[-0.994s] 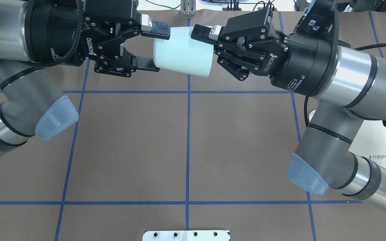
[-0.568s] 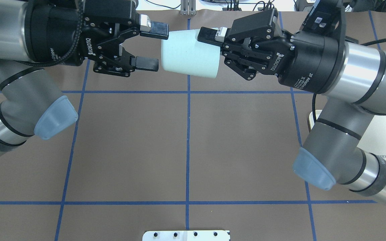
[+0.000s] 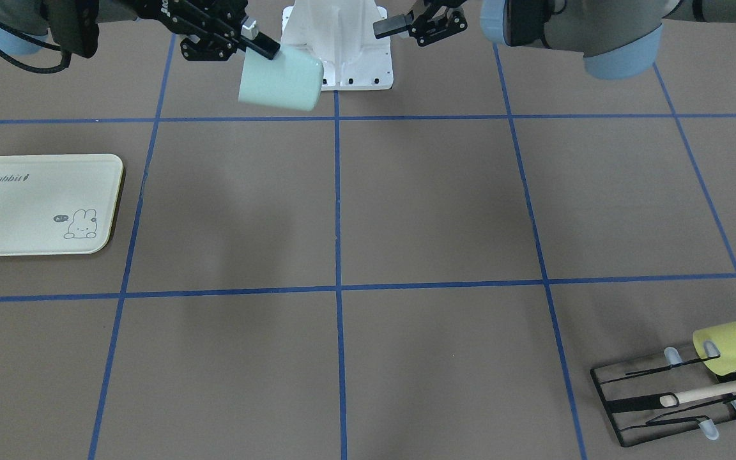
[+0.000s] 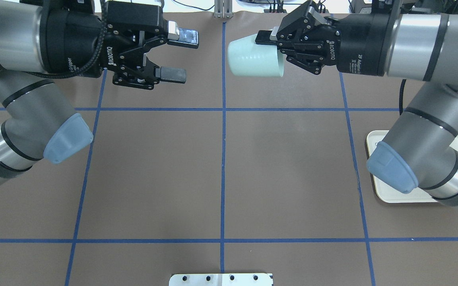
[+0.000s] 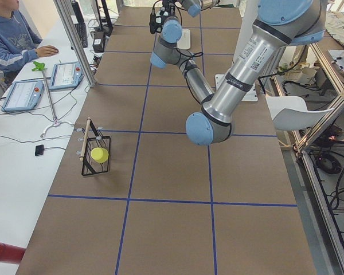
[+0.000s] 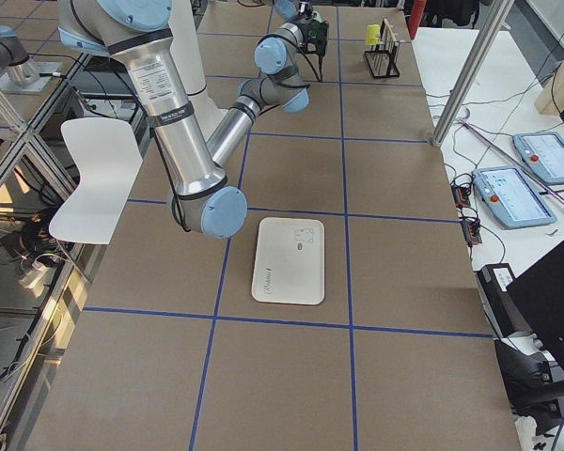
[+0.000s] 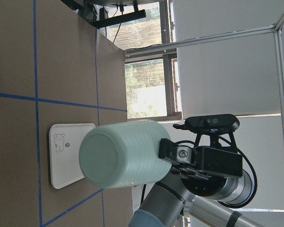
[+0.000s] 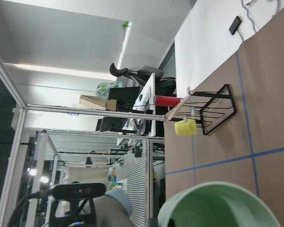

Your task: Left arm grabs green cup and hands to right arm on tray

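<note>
The pale mint-green cup (image 4: pixel 255 59) lies on its side in the air, held at its rim by my right gripper (image 4: pixel 274 49), which is shut on it. My left gripper (image 4: pixel 179 55) is open and empty, a short way to the left of the cup, with a clear gap between them. In the front-facing view the cup (image 3: pixel 282 80) hangs from the right gripper (image 3: pixel 264 54), and the left gripper (image 3: pixel 400 29) is apart from it. The left wrist view shows the cup's base (image 7: pixel 120 153). The cream tray (image 3: pixel 36 204) lies bare; the right arm partly hides the tray (image 4: pixel 374 143) in the overhead view.
A black wire rack (image 3: pixel 662 396) with a yellow-green cup (image 3: pixel 735 345) and a wooden stick (image 3: pixel 719 390) stands at the table's far end on my left. The white base plate (image 3: pixel 342 45) sits between the arms. Blue tape lines cross the brown table.
The right gripper has carried the cup to the right, out from between the left gripper's open fingers. The right elbow has swung over the tray. The left gripper has stayed open, nearly still.
</note>
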You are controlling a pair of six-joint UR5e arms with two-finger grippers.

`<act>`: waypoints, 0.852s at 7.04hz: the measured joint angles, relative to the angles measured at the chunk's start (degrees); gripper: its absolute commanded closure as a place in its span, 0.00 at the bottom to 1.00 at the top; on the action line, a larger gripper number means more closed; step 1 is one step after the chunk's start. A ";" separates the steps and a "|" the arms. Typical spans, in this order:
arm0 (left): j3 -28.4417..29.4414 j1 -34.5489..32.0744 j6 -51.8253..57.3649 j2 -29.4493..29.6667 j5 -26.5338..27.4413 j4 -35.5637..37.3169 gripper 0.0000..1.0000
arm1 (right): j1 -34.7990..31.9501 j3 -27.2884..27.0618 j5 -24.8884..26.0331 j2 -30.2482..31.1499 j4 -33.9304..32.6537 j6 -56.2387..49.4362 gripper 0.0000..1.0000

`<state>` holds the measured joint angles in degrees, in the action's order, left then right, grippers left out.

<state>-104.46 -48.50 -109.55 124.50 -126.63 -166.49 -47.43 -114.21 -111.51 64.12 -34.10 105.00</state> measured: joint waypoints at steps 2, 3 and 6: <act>1.10 -0.01 5.87 -3.32 0.07 0.54 0.00 | -4.31 -0.18 -4.68 1.02 -13.88 -8.80 1.00; 1.93 -0.09 8.83 -5.05 0.07 2.01 0.00 | -6.97 -0.28 -6.55 2.45 -20.01 -13.76 1.00; 2.47 -2.18 25.54 -10.66 0.06 17.71 0.00 | -11.55 -1.25 -6.85 10.57 -36.65 -34.73 1.00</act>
<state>-101.99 -50.68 -84.01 113.84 -126.56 -148.79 -58.98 -115.46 -118.35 74.69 -70.75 70.27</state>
